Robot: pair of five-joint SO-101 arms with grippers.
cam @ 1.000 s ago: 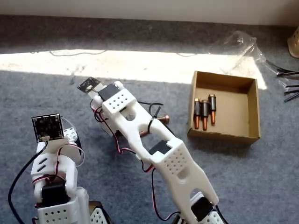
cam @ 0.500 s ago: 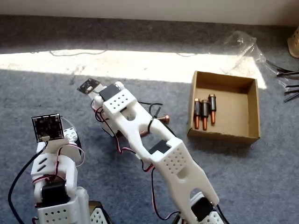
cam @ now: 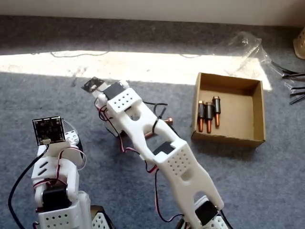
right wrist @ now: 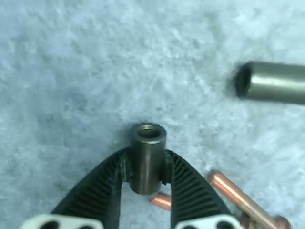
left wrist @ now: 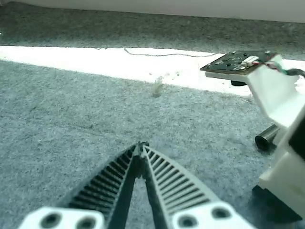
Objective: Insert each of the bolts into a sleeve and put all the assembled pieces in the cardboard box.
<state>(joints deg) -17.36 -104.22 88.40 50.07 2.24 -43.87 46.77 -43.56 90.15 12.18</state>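
1 sleeve is clamped in the right gripper over the carpet. The left gripper is closed and empty. 3 assembled pieces are contained in the cardboard box.

The right pincer grips a sleeve, with another sleeve and copper bolts on the carpet.

glaring sun band across dim, shaded carpet
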